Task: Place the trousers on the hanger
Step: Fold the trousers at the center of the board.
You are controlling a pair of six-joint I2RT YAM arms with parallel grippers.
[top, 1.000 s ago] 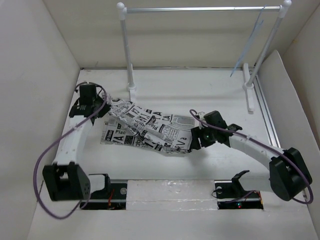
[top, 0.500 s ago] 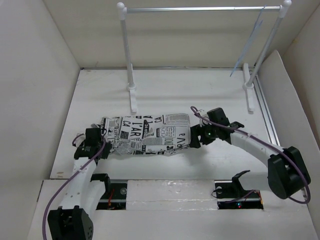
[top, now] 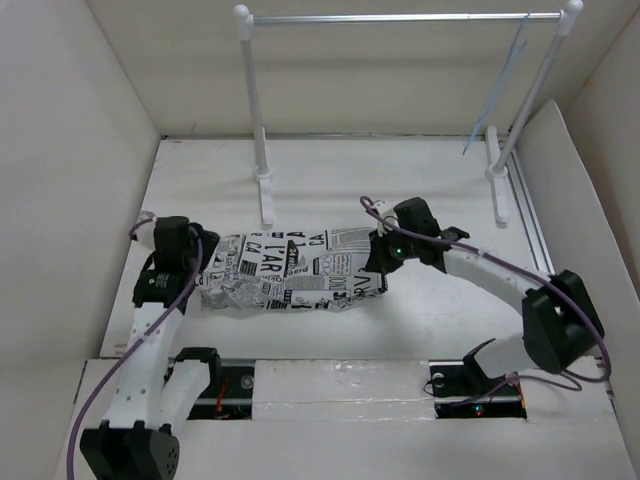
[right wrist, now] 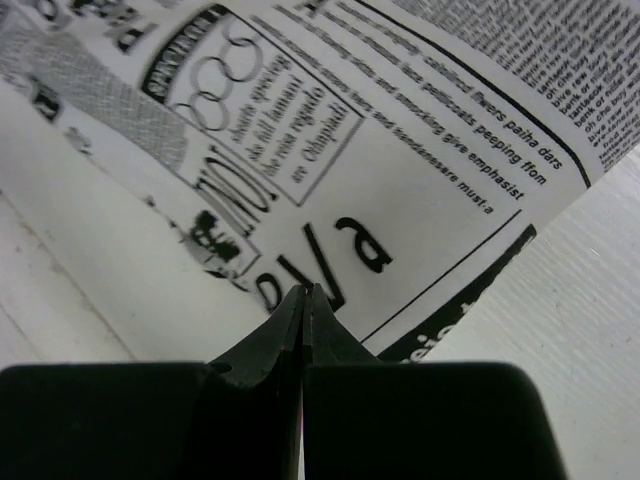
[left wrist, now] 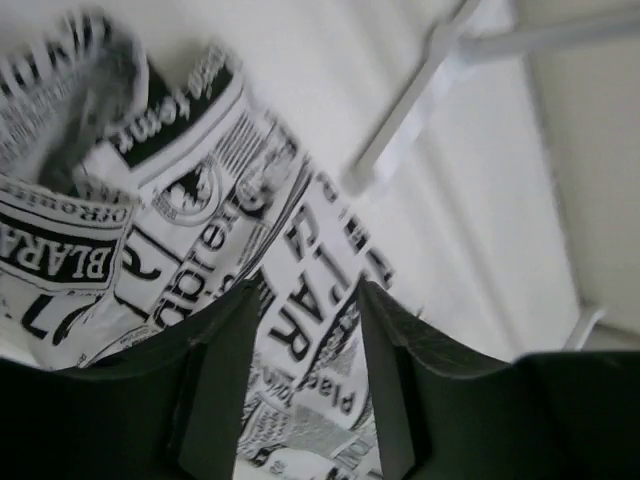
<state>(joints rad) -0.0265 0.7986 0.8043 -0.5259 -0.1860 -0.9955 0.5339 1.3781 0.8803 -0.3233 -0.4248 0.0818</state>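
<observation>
The trousers (top: 290, 272), white with black newspaper print, lie folded in a flat bundle on the table. My left gripper (top: 203, 264) is at their left end, open; in the left wrist view the printed cloth (left wrist: 200, 200) shows through the gap of the gripper (left wrist: 305, 290). At the bundle's right end is my right gripper (top: 379, 262), shut. Its closed tips (right wrist: 305, 291) hover above the flat printed fabric (right wrist: 380, 130), and I see no cloth between them. The pale blue hanger (top: 492, 95) hangs from the right end of the rail, far from both grippers.
A silver rail (top: 400, 17) on two white posts (top: 255, 100) stands at the back of the table. The left post's foot (top: 265, 200) is just behind the trousers. White walls close in on both sides, and a metal track (top: 530, 230) runs along the right.
The trousers were drawn from a loose diagonal spread into a compact bundle. My left gripper let go and moved to the bundle's left end. My right gripper shifted slightly back and shut.
</observation>
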